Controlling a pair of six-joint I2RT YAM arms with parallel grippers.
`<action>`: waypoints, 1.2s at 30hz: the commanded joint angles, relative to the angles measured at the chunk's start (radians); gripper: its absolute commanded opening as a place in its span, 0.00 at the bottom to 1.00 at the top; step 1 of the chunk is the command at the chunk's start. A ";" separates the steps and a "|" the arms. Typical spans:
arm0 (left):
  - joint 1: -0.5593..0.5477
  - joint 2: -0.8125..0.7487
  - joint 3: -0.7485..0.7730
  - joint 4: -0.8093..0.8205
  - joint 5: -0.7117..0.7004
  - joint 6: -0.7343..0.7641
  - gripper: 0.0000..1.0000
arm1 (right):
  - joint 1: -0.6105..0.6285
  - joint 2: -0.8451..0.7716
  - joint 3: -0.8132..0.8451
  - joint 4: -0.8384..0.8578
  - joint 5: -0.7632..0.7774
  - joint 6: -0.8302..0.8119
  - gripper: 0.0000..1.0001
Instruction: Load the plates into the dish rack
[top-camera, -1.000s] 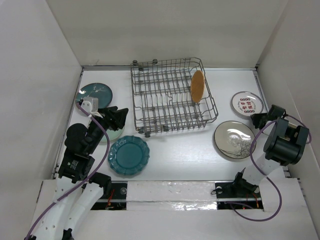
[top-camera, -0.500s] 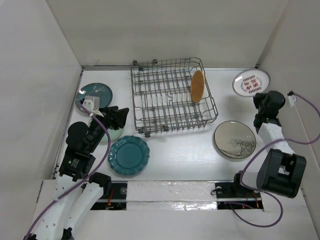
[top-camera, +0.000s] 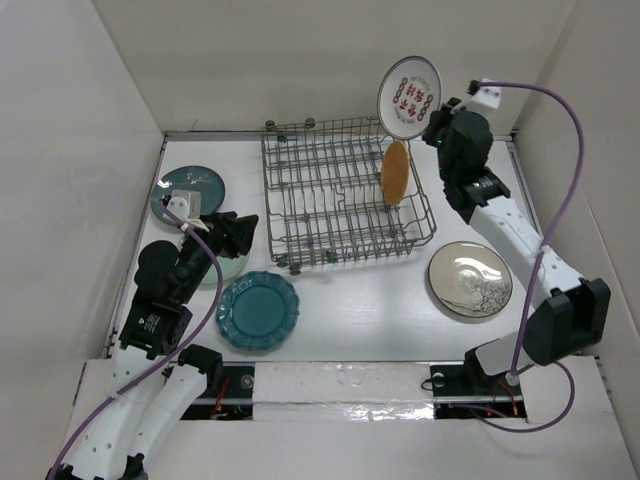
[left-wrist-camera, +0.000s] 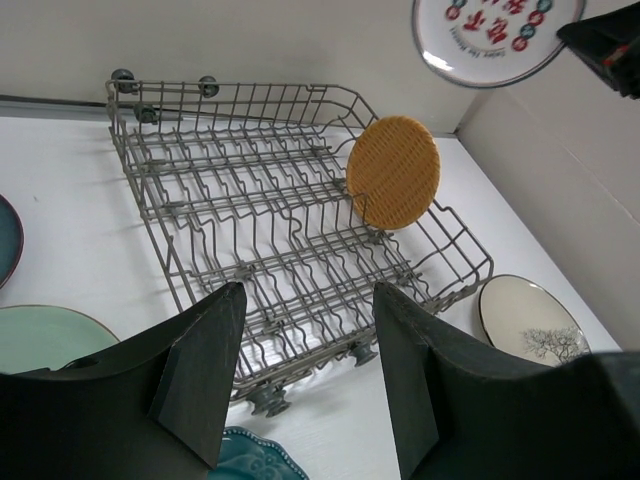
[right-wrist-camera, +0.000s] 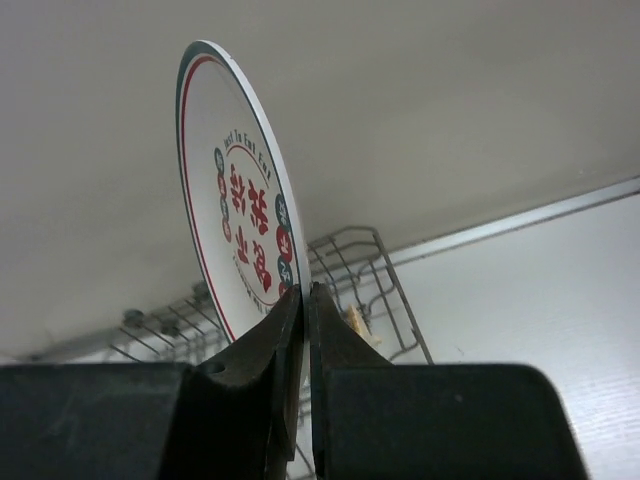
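Within R gripper (right-wrist-camera: 303, 297), clamped: white-red plate (right-wrist-camera: 232, 215); mid-carry; next: lower edge-on into dish rack (top-camera: 330, 205) slot below; L gripper (left-wrist-camera: 307, 295) agape.

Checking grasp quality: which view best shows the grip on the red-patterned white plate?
Right wrist: the right gripper pinches the white plate at its rim, close up. Top external shows the plate whole, held high near the dish rack; left wrist catches only its lower part.
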 joint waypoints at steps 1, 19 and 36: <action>-0.005 0.005 -0.006 0.037 -0.005 0.001 0.50 | 0.067 0.099 0.114 -0.109 0.145 -0.174 0.00; -0.005 0.008 -0.009 0.034 -0.005 0.001 0.51 | 0.171 0.430 0.254 -0.314 0.371 -0.217 0.00; -0.005 0.002 -0.007 0.034 -0.010 0.001 0.51 | 0.252 0.411 0.120 -0.311 0.388 -0.115 0.55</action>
